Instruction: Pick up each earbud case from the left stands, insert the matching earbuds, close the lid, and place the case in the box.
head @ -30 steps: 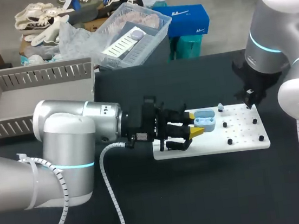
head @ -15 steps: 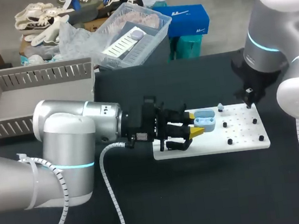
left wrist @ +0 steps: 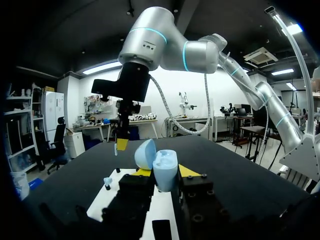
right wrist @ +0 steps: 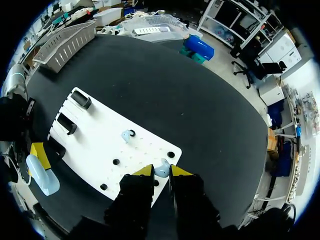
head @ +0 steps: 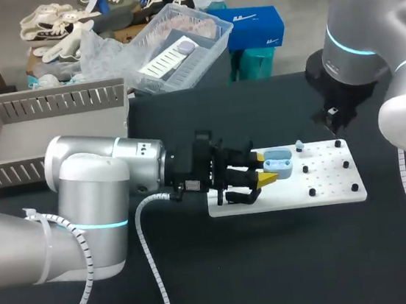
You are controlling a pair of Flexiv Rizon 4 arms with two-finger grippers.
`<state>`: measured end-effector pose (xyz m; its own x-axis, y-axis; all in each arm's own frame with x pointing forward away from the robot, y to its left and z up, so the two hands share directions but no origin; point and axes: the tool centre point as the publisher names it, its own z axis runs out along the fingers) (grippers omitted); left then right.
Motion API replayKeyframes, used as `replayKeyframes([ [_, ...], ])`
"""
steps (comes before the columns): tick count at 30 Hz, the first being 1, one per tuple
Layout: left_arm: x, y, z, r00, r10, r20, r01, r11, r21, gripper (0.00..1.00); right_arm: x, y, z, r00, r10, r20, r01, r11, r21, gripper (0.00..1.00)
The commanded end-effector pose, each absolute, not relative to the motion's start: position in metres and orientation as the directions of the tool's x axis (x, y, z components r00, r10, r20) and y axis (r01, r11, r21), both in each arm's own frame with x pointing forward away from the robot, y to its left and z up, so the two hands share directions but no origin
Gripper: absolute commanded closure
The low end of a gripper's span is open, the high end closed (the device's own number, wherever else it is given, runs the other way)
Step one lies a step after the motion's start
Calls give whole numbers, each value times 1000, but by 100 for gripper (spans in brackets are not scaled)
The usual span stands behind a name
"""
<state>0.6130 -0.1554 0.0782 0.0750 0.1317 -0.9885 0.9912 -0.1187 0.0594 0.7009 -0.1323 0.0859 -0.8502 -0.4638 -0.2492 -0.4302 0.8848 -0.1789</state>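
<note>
While the left gripper (head: 267,168) sits over the left half of the white board (head: 332,180), its fingers press from both sides on the light blue earbud case (head: 278,162). The case is held just above the board with its lid swung open. The right gripper (head: 332,117) hangs above the board's far right corner, its yellow tips almost together and pinching a pale blue earbud (right wrist: 161,169). A second earbud (head: 299,144) stands on the board near its far edge, between the case and the right gripper. The grey box (head: 49,104) sits well to the left of the board.
</note>
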Motion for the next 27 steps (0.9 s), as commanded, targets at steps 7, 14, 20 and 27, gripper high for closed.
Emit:
replayKeyframes([
  [7, 613, -155, 78, 76, 131, -988, 991, -116, 61, 100, 645, -108, 156, -798, -487, -356, -448, 874, -189, 100],
  [14, 613, -155, 78, 76, 131, -988, 991, -116, 61, 100, 626, -79, 177, -772, -512, -377, -493, 856, -154, 100],
  [20, 613, -155, 78, 76, 131, -988, 991, -116, 61, 100, 612, -58, 183, -766, -532, -360, -525, 842, -127, 100],
  [27, 613, -155, 78, 76, 131, -988, 991, -116, 61, 100, 594, -38, 183, -768, -559, -313, -560, 823, -97, 100],
])
